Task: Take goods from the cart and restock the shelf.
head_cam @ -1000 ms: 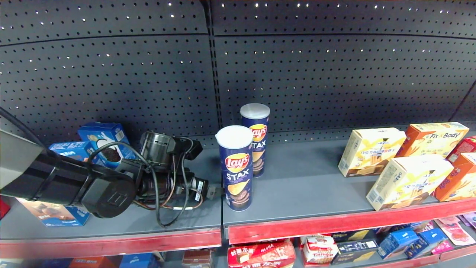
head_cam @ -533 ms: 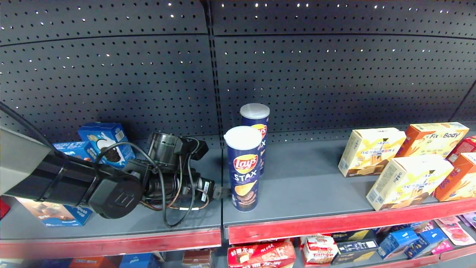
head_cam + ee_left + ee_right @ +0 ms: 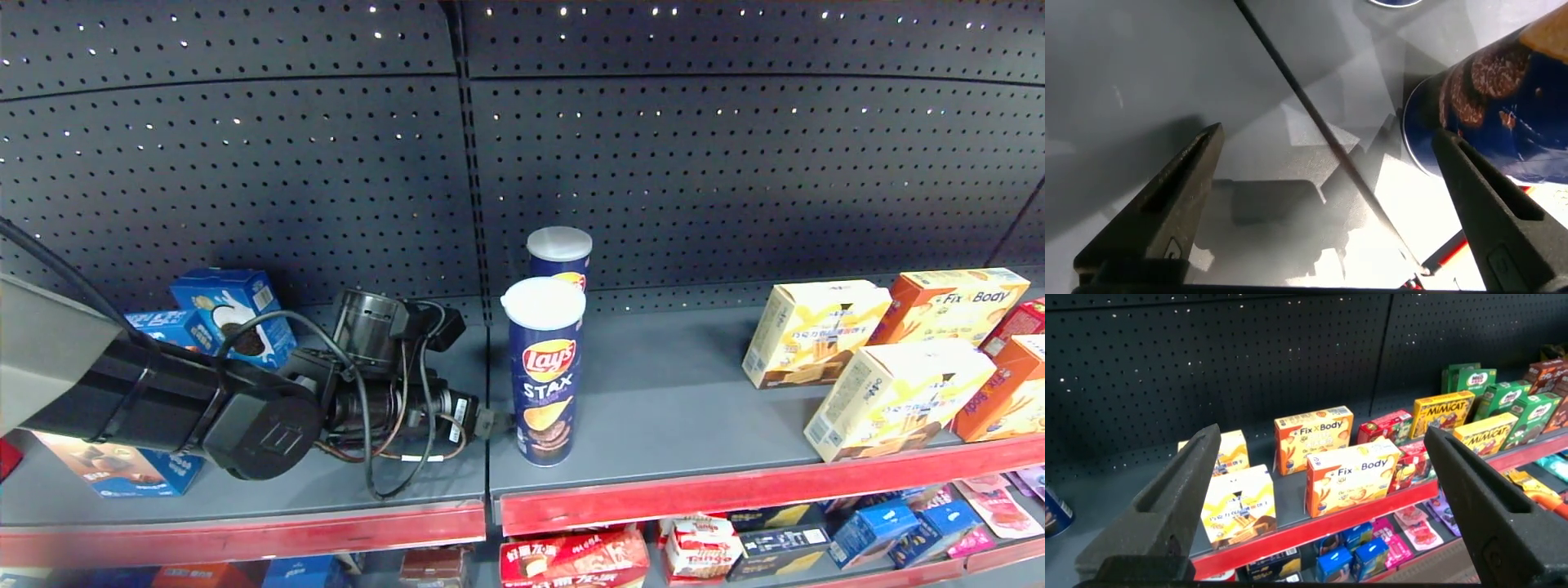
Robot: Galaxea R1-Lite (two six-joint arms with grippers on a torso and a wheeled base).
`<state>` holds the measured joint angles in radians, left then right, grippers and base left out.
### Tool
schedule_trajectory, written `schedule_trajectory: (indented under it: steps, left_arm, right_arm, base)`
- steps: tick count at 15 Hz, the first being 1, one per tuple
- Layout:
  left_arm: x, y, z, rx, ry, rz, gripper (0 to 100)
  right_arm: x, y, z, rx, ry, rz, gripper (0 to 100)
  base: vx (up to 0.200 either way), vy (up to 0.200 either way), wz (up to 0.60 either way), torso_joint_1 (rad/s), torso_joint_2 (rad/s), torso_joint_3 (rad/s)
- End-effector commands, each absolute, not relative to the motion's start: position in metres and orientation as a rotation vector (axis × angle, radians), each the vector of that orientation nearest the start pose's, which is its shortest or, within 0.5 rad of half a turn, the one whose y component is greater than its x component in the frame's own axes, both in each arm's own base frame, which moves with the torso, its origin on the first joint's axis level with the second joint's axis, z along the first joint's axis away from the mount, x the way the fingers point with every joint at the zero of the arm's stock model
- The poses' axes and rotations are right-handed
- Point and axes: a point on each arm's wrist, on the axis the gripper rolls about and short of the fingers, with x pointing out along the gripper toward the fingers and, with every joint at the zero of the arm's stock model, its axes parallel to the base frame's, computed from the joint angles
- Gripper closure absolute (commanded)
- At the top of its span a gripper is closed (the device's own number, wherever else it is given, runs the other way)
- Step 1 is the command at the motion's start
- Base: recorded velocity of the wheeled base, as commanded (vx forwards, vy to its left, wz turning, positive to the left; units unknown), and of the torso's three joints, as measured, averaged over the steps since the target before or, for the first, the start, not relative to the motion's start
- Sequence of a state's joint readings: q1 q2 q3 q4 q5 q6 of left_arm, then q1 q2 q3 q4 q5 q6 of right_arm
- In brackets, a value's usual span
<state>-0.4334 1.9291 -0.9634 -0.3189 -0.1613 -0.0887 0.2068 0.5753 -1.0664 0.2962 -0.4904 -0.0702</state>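
Head view has the shelf [image 3: 653, 408] carrying two upright chip cans: the far can [image 3: 559, 249] by the back panel, the near can [image 3: 543, 376] just before it. More restocking likely remains. The left arm [image 3: 163, 400] lies low along the shelf, with the left gripper [image 3: 1327, 139] spread wide beside the near can's base, holding nothing. The right gripper [image 3: 1319, 437] gapes empty.

Front can [image 3: 544, 367] is covering most of the rear can [image 3: 559, 247], leaving just its lid and top band showing. Left arm [image 3: 163, 400] is hiding parts of the blue boxes [image 3: 233, 314] behind it. Orange boxes [image 3: 1008, 392] are running off the head view's right edge.
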Motion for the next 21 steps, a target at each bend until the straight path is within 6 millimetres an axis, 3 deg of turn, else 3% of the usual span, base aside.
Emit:
schedule_trajectory:
  steps: [1, 21]
  left_arm:
    - [0.316, -0.152, 0.118, 0.007, 0.674, -0.549, 0]
    - [0.32, -0.164, 0.116, -0.009, 0.675, -0.545, 0]
  right_arm:
    - [-0.033, -0.018, 0.332, -0.003, -0.175, -0.289, 0]
    - [-0.034, -0.018, 0.332, -0.001, -0.178, -0.289, 0]
  base:
    - [0.0, 0.0, 0.0, 0.0, 0.0, 0.0]
    - [0.0, 0.0, 0.0, 0.0, 0.0, 0.0]
